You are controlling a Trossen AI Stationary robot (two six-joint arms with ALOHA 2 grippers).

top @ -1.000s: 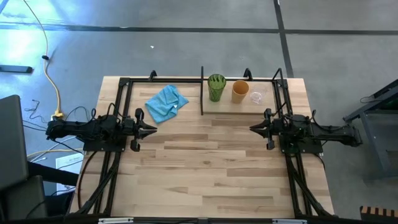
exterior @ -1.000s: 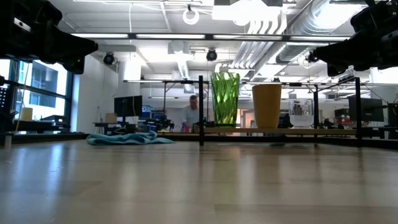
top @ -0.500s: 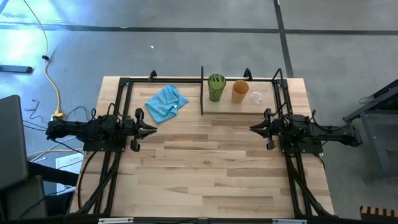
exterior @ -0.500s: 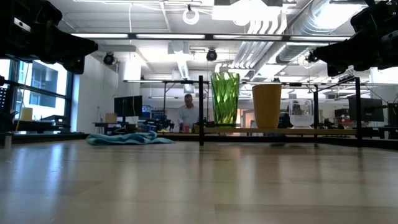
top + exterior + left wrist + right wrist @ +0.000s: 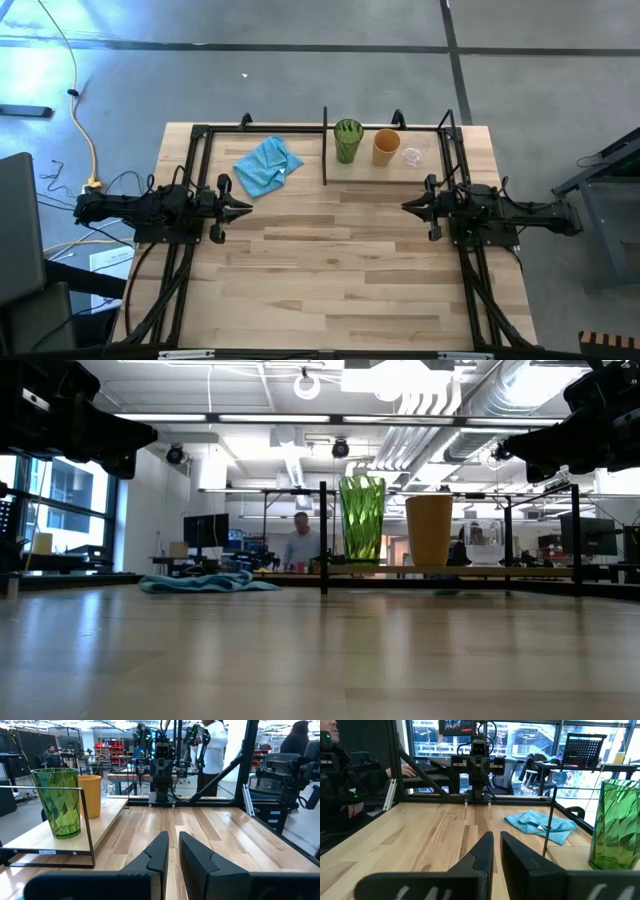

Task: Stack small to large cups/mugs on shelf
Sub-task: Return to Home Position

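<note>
High view: I see the shelf (image 5: 365, 172) with three cups in a row on it. Counting out from its black divider (image 5: 325, 145): green cup (image 5: 348, 140) just beside the divider, orange cup (image 5: 386, 146) next, small glass (image 5: 412, 156) farthest out. All upright, none touching, none nested. Blue cloth (image 5: 268, 166) lies on the other side of the divider. Left gripper (image 5: 247, 208) sits over the table (image 5: 340, 270) on the cloth's side of the divider. Right gripper (image 5: 405, 207) sits on the cups' side, near the shelf but clear of it. Both empty.

Low view: same order from the divider, green tallest, orange shorter, glass lowest. Cloth lies flat on the divider's other side. A person (image 5: 298, 545) stands in the room far behind the divider. Both arms hang high, at the top corners.

Left wrist view: jaws drawn nearly together, thin slit, nothing between them. Green and orange cups stand on the shelf board past the divider.

Right wrist view: jaws likewise nearly together, nothing pinched. Green cup on the near side of the divider, cloth beyond it.
</note>
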